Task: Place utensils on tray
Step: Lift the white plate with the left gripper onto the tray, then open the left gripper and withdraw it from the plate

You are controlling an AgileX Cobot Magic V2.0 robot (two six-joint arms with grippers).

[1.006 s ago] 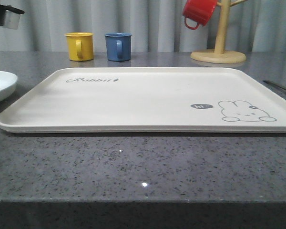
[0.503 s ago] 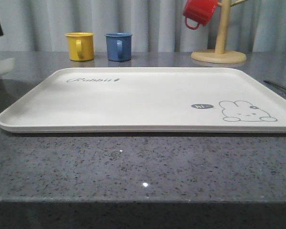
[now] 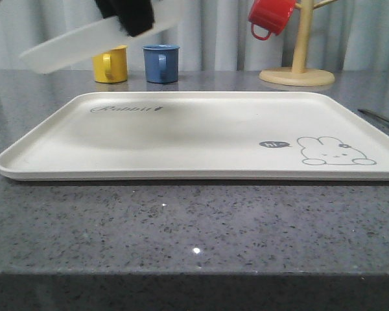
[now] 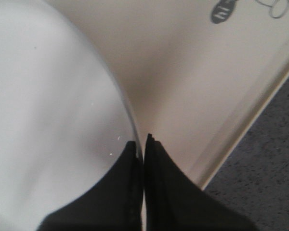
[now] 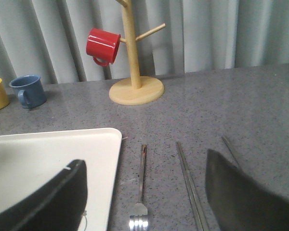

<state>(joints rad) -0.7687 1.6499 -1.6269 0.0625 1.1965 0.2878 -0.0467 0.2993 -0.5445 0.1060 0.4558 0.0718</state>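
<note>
A round white plate (image 4: 48, 120) is gripped by the left jaws above the cream rectangular tray (image 3: 201, 139), while the silver fork (image 5: 140, 192) and chopsticks (image 5: 190, 187) are seen on the grey counter (image 5: 221, 110) between the parted right jaws.

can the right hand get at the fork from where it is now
Probably yes. The right hand is open and the fork lies flat on the counter between its fingers, beside the tray, with the chopsticks apart and nothing over it.

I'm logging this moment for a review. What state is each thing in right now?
Tray: flat on the counter, no utensils on it.
White plate: lifted and tilted above the tray, gripped at its rim.
Left pincer: shut on the plate.
Right pincer: open, holding nothing.
Fork: lying on the counter beside the tray.
Chopsticks: lying on the counter.
Red mug: hanging on the wooden rack.
</note>
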